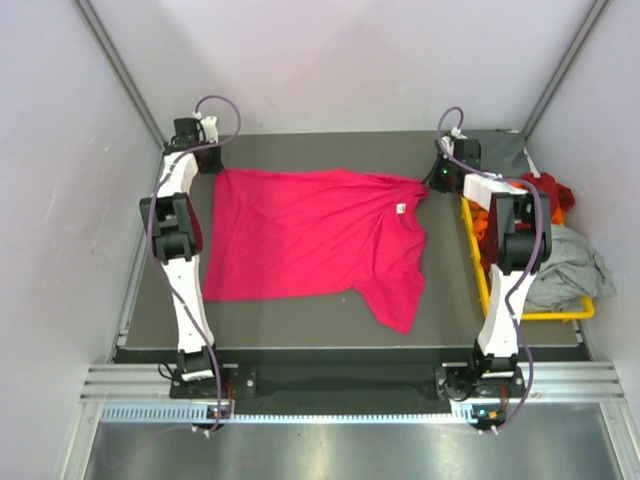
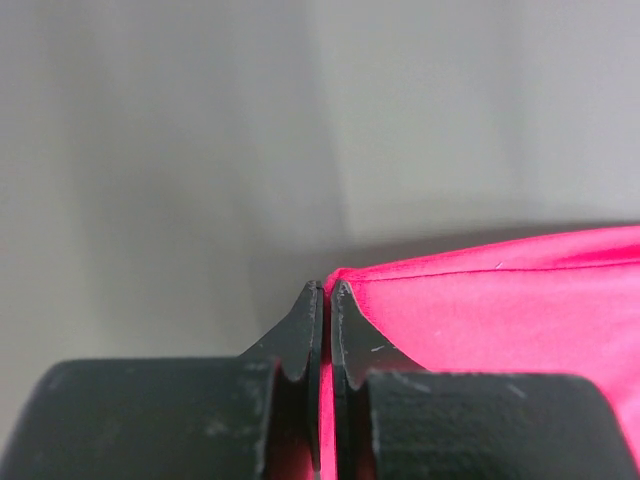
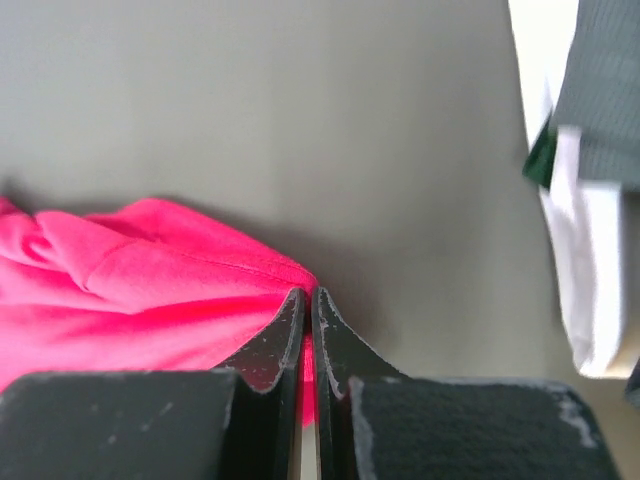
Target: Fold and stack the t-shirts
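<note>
Black left gripper (image 2: 325, 290), far-left of table (image 1: 450, 300): jaws pinched shut on corner hem of magenta-pink t-shirt (image 1: 310, 235). Shirt spread flat mid-table, white neck label (image 1: 401, 208) toward right. Right gripper (image 3: 308, 295) clamped on shirt's far-right corner. Yellow bin (image 1: 530, 315) at right edge, holding light grey t-shirt (image 1: 575, 265).

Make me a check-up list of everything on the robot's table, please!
Surface: dark grey table, flat.
Job's things: pink t-shirt spread out; grey shirt and orange-red shirt heaped in the yellow bin.
Clutter: nothing seen.
Grippers: left gripper and right gripper each shut on the pink t-shirt's far edge.
Cables: purple cables loop along both arms.
Surroundings: plain white walls.
</note>
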You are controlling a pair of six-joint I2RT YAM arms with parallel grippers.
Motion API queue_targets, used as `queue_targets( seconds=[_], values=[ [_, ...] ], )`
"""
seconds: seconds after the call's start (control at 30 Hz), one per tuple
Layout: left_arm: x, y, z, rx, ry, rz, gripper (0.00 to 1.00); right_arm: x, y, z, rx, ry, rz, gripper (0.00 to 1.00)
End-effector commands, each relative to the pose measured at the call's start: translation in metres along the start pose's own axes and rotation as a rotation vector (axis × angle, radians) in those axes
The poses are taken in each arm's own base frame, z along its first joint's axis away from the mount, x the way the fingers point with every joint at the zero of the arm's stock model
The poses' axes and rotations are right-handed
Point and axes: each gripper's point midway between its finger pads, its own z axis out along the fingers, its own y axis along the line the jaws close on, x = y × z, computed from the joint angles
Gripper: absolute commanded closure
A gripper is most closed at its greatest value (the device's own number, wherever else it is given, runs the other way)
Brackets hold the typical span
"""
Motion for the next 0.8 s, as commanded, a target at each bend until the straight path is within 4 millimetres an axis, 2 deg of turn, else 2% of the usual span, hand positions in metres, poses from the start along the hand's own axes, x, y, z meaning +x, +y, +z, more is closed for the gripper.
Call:
queue_targets(
  seconds=[0.0, 0.1, 0.13, 0.17, 0.2, 0.23, 0.27, 0.3, 0.33, 0.37, 0.4, 0.43, 0.47, 0.5, 0.53, 0.57, 0.6, 0.63, 0.67, 0.73, 0.77],
  values=[
    [-0.044, 0.005, -0.009, -0.051, -0.116, 0.031, 1.00, -0.059, 0.026, -0.020, -0.019, -0.127, -0.050, 1.00],
    [-0.056, 0.004, -0.015, -0.055, -0.141, 0.061, 0.99, -0.073, 0.022, -0.029, 0.032, -0.162, -0.047, 0.98],
    [-0.059, 0.003, -0.017, -0.052, -0.143, 0.075, 0.91, -0.075, 0.020, -0.031, 0.046, -0.165, -0.050, 0.76],
    [-0.056, 0.000, -0.018, -0.045, -0.126, 0.085, 0.56, -0.075, 0.020, -0.036, 0.059, -0.157, -0.054, 0.63],
    [-0.053, -0.002, -0.020, -0.037, -0.112, 0.115, 0.43, -0.077, 0.022, -0.040, 0.061, -0.155, -0.062, 0.54],
    [-0.053, -0.005, -0.027, -0.034, -0.105, 0.128, 0.37, -0.076, 0.024, -0.045, 0.063, -0.149, -0.076, 0.41],
    [-0.049, -0.007, -0.033, -0.026, -0.090, 0.132, 0.35, -0.078, 0.030, -0.058, 0.065, -0.149, -0.091, 0.37],
    [-0.048, -0.009, -0.039, -0.022, -0.084, 0.158, 0.32, -0.073, 0.028, -0.064, 0.094, -0.144, -0.105, 0.34],
    [-0.044, -0.015, -0.056, -0.015, -0.078, 0.170, 0.31, -0.072, 0.028, -0.072, 0.110, -0.148, -0.129, 0.31],
    [-0.045, -0.017, -0.066, -0.015, -0.090, 0.189, 0.31, -0.079, 0.039, -0.094, 0.123, -0.186, -0.149, 0.30],
    [-0.041, -0.022, -0.075, 0.002, -0.091, 0.222, 0.31, -0.065, 0.035, -0.102, 0.140, -0.164, -0.159, 0.29],
    [-0.029, -0.030, -0.097, 0.019, -0.077, 0.240, 0.31, -0.058, 0.040, -0.112, 0.135, -0.158, -0.166, 0.27],
    [-0.021, -0.038, -0.108, 0.044, -0.071, 0.266, 0.32, -0.060, 0.052, -0.138, 0.139, -0.189, -0.179, 0.27],
    [-0.009, -0.047, -0.119, 0.092, -0.053, 0.326, 0.33, -0.034, 0.043, -0.143, 0.167, -0.146, -0.182, 0.25],
    [0.016, -0.056, -0.139, 0.115, -0.020, 0.347, 0.34, -0.018, 0.049, -0.152, 0.160, -0.123, -0.189, 0.23],
    [0.031, -0.060, -0.148, 0.135, 0.003, 0.411, 0.34, 0.006, 0.046, -0.169, 0.161, -0.101, -0.185, 0.23],
    [0.039, -0.067, -0.171, 0.149, 0.008, 0.444, 0.35, 0.020, 0.046, -0.177, 0.155, -0.087, -0.154, 0.24],
    [0.079, -0.071, -0.174, 0.180, 0.086, 0.448, 0.35, 0.029, 0.055, -0.195, 0.131, -0.098, -0.147, 0.25],
    [0.094, -0.072, -0.181, 0.192, 0.113, 0.502, 0.36, 0.059, 0.045, -0.196, 0.147, -0.044, -0.137, 0.27],
    [0.134, -0.078, -0.202, 0.219, 0.197, 0.526, 0.38, 0.085, 0.053, -0.214, 0.127, -0.012, -0.131, 0.29],
    [0.147, -0.080, -0.209, 0.231, 0.221, 0.544, 0.38, 0.109, 0.045, -0.216, 0.148, 0.036, -0.133, 0.29]
  ],
)
